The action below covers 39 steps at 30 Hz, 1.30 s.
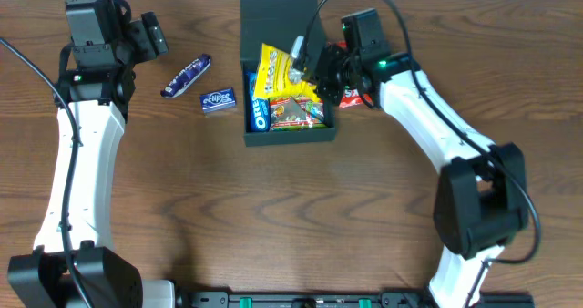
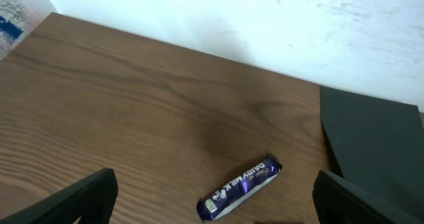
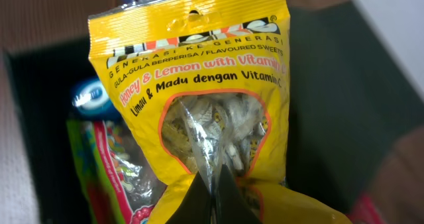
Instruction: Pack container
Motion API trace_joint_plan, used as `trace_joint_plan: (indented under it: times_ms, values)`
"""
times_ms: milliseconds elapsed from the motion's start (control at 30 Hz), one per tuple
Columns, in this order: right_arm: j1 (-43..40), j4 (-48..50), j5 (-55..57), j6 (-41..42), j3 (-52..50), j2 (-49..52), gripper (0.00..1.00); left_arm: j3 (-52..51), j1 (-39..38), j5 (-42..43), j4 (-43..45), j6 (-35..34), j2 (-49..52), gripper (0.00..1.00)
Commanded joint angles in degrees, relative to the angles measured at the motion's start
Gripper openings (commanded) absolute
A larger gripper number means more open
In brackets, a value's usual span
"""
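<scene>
Brown wood-grain tabletop meets a white wall at the far edge, and we see the container (image 1: pixel 290 137), a dark square box, at the far middle of the table. Its flap lid (image 1: pixel 278 21) lies open toward the wall.

Inside the box we make out a blue biscuit pack (image 1: pixel 258 109) along the left wall and a multicoloured sweet packet (image 1: pixel 298 115) toward the near side. A yellow sweets bag (image 1: pixel 276 71) stands above them.

The right gripper (image 1: pixel 316 71) reaches in over the box's right wall. In the right wrist view its fingers (image 3: pixel 213 196) are pinched together on the lower edge of the yellow sweets bag (image 3: pixel 199 98). The bag hangs upright over the box, with the dark inner wall (image 3: pixel 331 118) behind it. A red packet (image 1: pixel 353 98) lies just outside the box on the right, partly hidden by the arm.

The left gripper (image 1: pixel 153 36) hovers near the far left of the table, well apart from the box. In the left wrist view its fingers (image 2: pixel 86 197) are spread wide with nothing between them.

On the wood below it lies a purple chocolate bar (image 2: pixel 240 187), set at a slant. In the overhead view the bar (image 1: pixel 187 76) sits between the left arm and the box, and a small blue pack (image 1: pixel 219 99) lies nearer the box.
</scene>
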Motion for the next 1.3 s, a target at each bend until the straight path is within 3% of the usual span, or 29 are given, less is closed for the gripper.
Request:
trace_joint_plan:
  times_ms: [0,300,1267]
  values:
    - [0.5,1.2,-2.2,-4.6,0.0,2.6,0.01,0.4,0.2,0.3,-0.5,0.8,-0.8,0.95]
    - [0.2,7.2,3.3,-12.1,0.0,7.2,0.01,0.4,0.2,0.3,-1.1,0.8,-0.8,0.95]
    - [-2.4,9.7,6.4,-9.1,0.0,11.8,0.04,0.4,0.2,2.2,-1.1,0.7,-0.8,0.95]
